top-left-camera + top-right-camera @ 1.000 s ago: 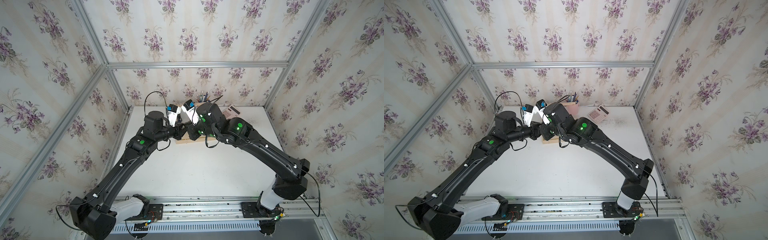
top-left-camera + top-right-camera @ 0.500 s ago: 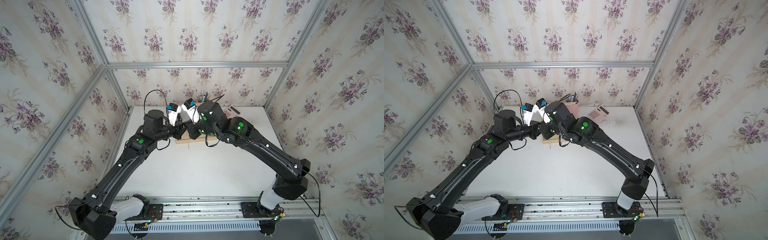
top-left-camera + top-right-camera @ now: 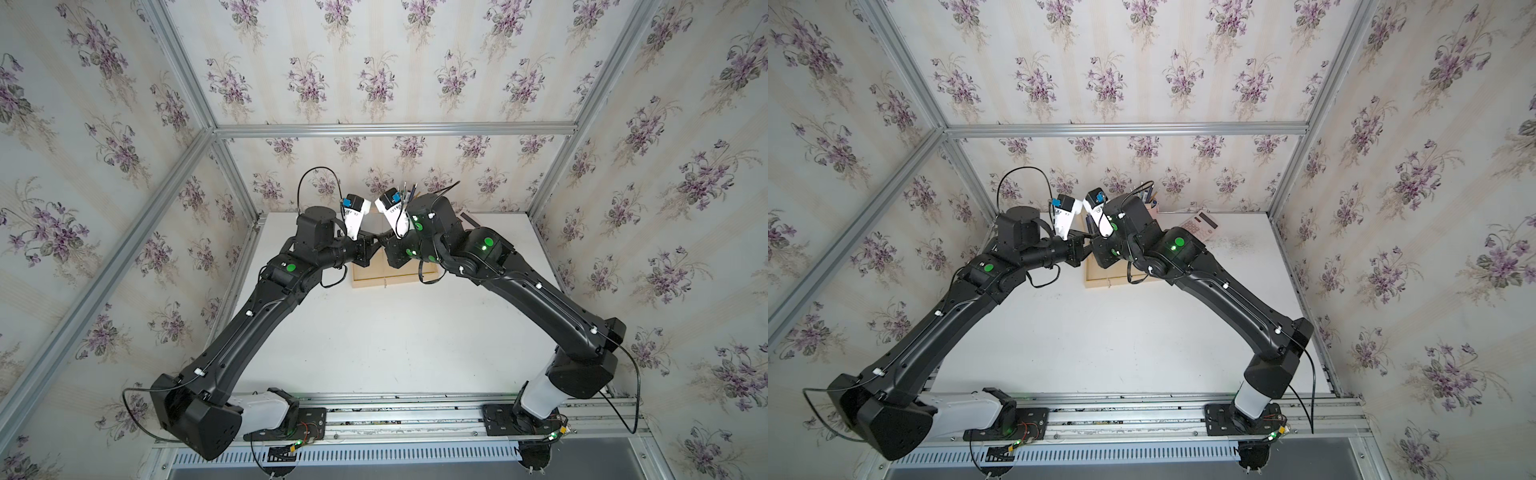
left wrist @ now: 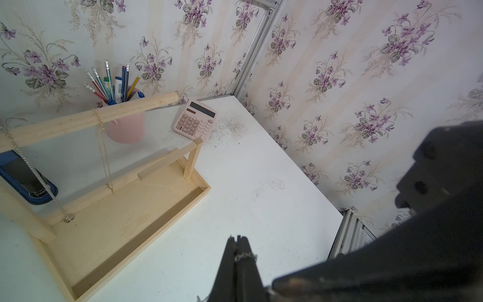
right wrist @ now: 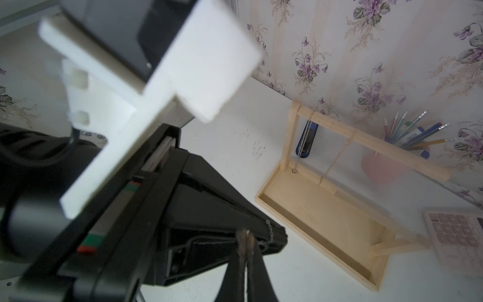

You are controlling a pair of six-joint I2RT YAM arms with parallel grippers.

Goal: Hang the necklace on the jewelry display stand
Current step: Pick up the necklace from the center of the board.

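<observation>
Over the far half of the white table (image 3: 374,353) my left arm (image 3: 266,316) and right arm (image 3: 540,299) stretched in from the near rail, wrists almost together. Below them sat the stand (image 3: 395,279), its tray flat on the table near the back wall. Both top views showed the tray's front edge (image 3: 1104,282) and part of its floor past my wrists. My left wrist view showed more of it (image 4: 125,222): a thick top bar, a thinner lower bar, and a short post at the tray's end.

My left hand (image 4: 237,239) was fully closed, its fingers pressed flat together. My right hand (image 5: 245,235) was closed just as tight. The two sets of tips hung just beside each other in the air, near the stand and clear of its bars.

Behind the stand, against the wall, stood a pink cup (image 4: 125,128) full of pencils and pens. A pink calculator (image 4: 196,120) lay just beside it. A blue thing (image 4: 28,183) lay behind the tall-post end; I could not tell what it was.

A bead chain (image 4: 28,167) hung from the top bar near the tall post, its end down by the lower bar. A gold chain (image 4: 100,123) hung farther along the same bar.

The necklace (image 4: 245,256), a thin silver chain, was pinched in my left fingertips. It ran across to my right hand's tips (image 5: 269,232), which seemed to grip it too. It was off the stand.
</observation>
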